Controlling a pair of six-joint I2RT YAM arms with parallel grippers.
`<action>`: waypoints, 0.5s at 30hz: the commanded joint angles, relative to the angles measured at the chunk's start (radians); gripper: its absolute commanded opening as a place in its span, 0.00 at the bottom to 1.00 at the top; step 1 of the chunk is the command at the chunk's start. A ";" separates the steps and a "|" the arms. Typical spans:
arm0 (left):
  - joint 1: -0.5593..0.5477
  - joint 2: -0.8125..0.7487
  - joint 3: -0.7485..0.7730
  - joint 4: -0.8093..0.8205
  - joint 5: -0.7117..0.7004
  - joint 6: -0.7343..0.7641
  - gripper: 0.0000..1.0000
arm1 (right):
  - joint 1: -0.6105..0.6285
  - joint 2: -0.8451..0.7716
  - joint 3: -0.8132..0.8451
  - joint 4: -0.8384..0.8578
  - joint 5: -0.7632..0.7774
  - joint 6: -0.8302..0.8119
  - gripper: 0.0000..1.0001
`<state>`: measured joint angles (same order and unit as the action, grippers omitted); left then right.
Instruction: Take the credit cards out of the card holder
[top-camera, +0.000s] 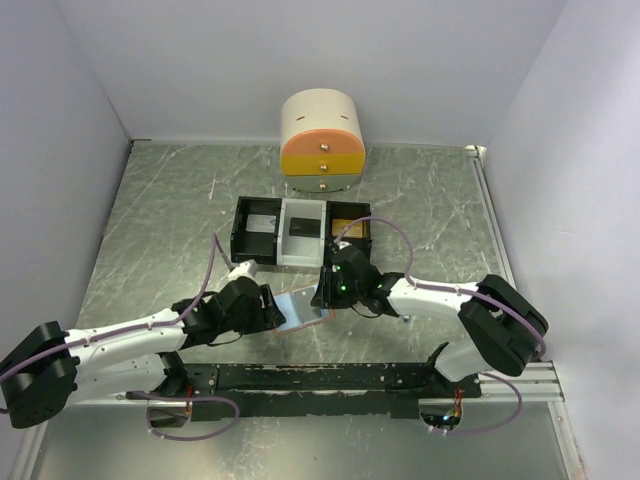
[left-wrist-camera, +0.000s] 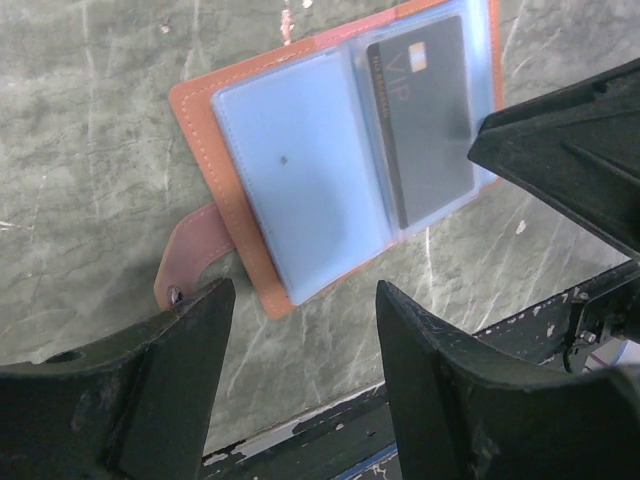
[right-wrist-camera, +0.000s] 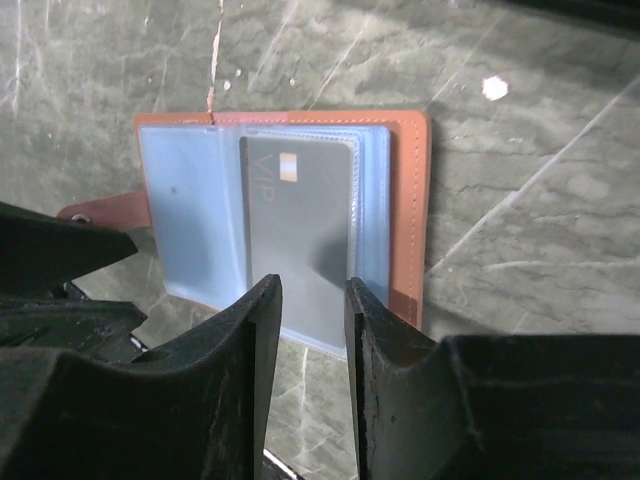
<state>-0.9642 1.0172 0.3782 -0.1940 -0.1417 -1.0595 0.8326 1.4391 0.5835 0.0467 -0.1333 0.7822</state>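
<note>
The tan-brown card holder (left-wrist-camera: 205, 130) lies open and flat on the table, its light blue sleeves facing up and its snap tab (left-wrist-camera: 185, 255) sticking out to one side. A dark grey credit card (left-wrist-camera: 420, 120) marked VIP sits inside a clear sleeve. My left gripper (left-wrist-camera: 300, 300) is open, its jaws wide apart just above the holder's near edge, and one finger is over the tab's snap. My right gripper (right-wrist-camera: 311, 288) hovers over the lower edge of the dark card (right-wrist-camera: 295, 215) and the card holder (right-wrist-camera: 408, 200), its jaws narrowly apart with nothing between them. From above, the two grippers (top-camera: 272, 308) (top-camera: 325, 295) flank the holder (top-camera: 298, 303).
Black-and-white compartment trays (top-camera: 300, 232) stand just behind the holder. A rounded cream and orange drawer cabinet (top-camera: 322, 145) sits at the back. The black base rail (top-camera: 330, 378) runs along the near edge. The right finger (left-wrist-camera: 570, 140) crowds the left wrist view.
</note>
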 joint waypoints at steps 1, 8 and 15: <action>-0.004 -0.015 0.000 0.094 0.022 0.023 0.68 | 0.003 0.003 0.024 -0.043 0.068 -0.032 0.33; -0.004 0.057 0.022 0.066 0.016 0.023 0.60 | 0.003 0.053 0.009 0.005 0.012 -0.017 0.33; -0.004 0.127 0.045 0.036 0.010 0.037 0.50 | 0.002 0.056 0.010 0.036 -0.020 0.015 0.27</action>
<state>-0.9642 1.1137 0.3897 -0.1478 -0.1345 -1.0447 0.8322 1.4841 0.5926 0.0757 -0.1387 0.7750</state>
